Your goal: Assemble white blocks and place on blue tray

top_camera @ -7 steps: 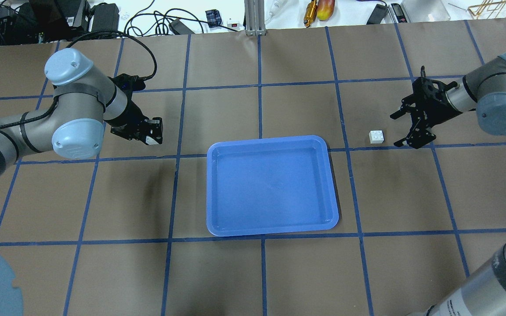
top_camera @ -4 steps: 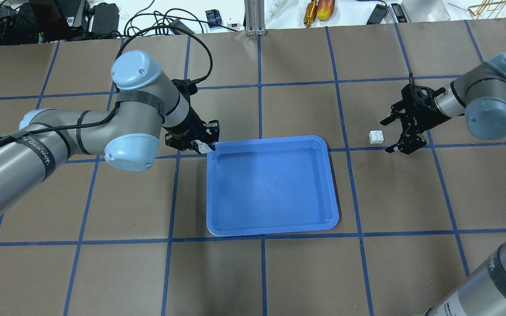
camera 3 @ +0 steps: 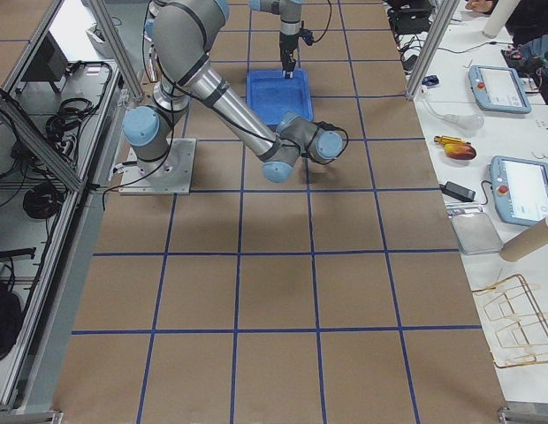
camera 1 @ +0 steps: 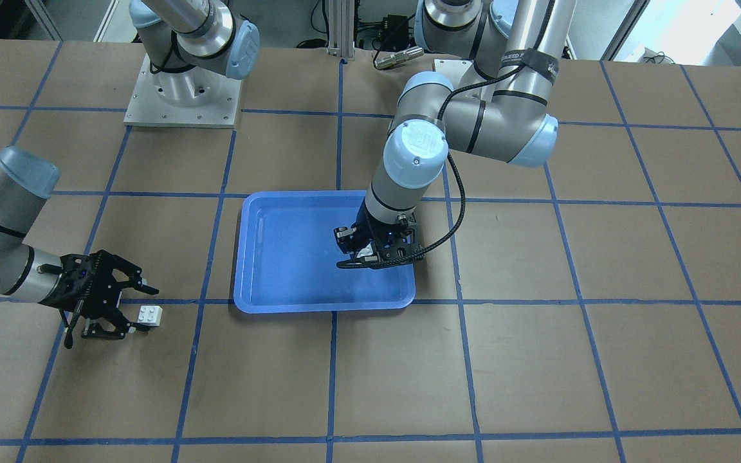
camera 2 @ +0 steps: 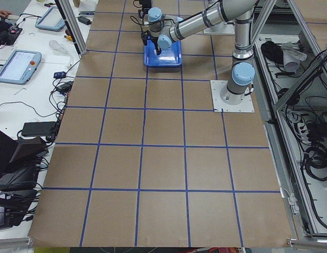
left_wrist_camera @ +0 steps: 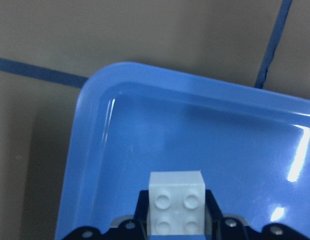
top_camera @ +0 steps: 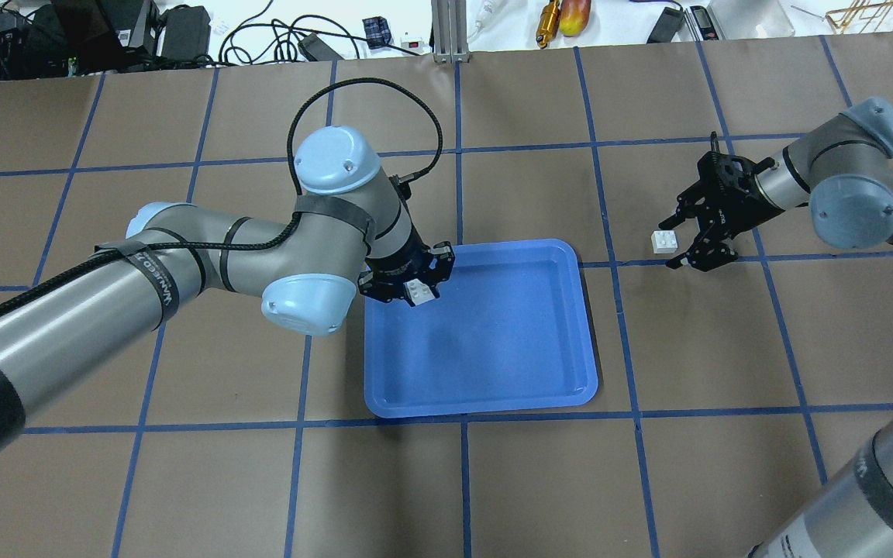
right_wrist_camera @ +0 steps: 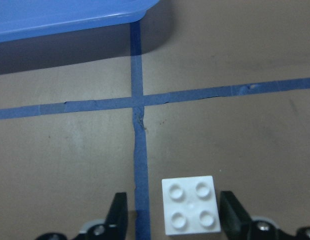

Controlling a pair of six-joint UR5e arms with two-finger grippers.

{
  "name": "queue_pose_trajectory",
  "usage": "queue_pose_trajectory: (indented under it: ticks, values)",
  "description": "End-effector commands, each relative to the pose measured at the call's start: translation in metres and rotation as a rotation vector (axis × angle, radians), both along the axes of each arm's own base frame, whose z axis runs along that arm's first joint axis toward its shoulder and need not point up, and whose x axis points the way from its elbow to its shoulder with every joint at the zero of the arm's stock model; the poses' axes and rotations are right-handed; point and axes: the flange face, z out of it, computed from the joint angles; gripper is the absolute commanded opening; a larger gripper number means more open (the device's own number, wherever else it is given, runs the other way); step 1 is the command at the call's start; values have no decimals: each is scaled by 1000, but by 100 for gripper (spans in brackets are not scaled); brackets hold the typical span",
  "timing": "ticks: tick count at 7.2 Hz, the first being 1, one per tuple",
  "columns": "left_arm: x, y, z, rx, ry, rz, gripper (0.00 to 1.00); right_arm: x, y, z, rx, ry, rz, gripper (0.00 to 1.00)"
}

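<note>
One white block (top_camera: pixel 418 291) in left jaws above blue tray (top_camera: pixel 493 356)

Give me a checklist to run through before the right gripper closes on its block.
1. Grip: the left gripper is shut on the first block, studs toward the wrist camera: ok.
2. Position: the first block hangs over a corner of the tray: ok. Its height above the tray floor: cannot tell.
3. Opening: the right gripper has its jaws spread: ok.
4. Alignment: the second block lies flat on the table between the right fingers, nearer one of them: ok, but off centre.
5. Assembly: the two blocks are apart, not joined: not ok.
</note>
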Motion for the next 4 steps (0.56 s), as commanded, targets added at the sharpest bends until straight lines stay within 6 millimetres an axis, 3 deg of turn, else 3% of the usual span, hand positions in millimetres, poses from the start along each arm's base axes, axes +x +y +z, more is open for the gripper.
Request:
queue_pose_trajectory:
  ticks: [1, 2, 3, 4]
  values:
    - [-39, 16, -9, -60, 18, -115, 6, 0, -1, 2, -3, 1, -1, 18]
    - [-47, 24, -16, -46, 17, -140, 6, -1, -3, 6, -11, 6, -5, 14]
    - [-45, 28, -28, -29, 7, -178, 16, -1, -4, 11, -14, 7, -12, 14]
    - [-44, 30, -38, -16, -3, -203, 20, 1, -4, 21, -28, 10, -9, 11]
